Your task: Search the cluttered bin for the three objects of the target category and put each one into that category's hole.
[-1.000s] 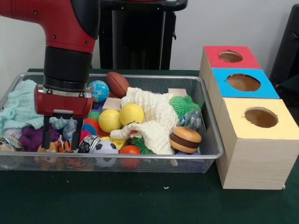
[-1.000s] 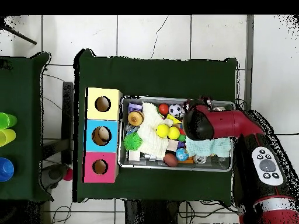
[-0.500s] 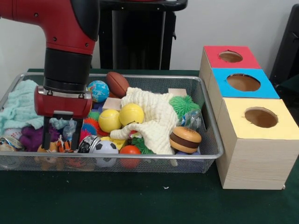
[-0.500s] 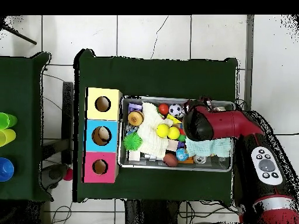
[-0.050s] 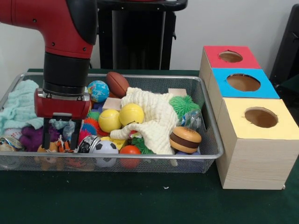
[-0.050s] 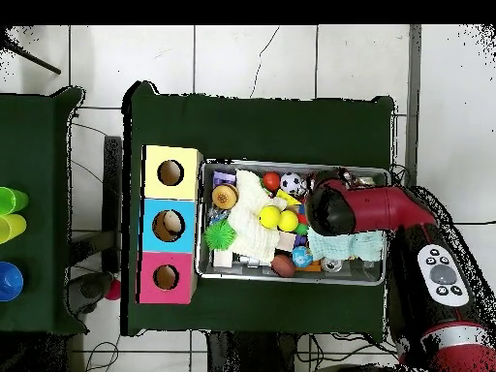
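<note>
The hand (image 5: 61, 134) hung at the wire bin's (image 5: 212, 140) nine o'clock end, fingers apart, apparently over small toys beside the soccer ball (image 5: 105, 148).

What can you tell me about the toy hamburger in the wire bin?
The toy hamburger is small and round, with a tan top bun, a dark brown middle layer and a tan bottom bun; it looks smooth, perhaps wood or plastic. It lies slightly tilted near the front right corner of the wire bin, touching the cream knitted cloth beside it. Nothing holds it.
</note>
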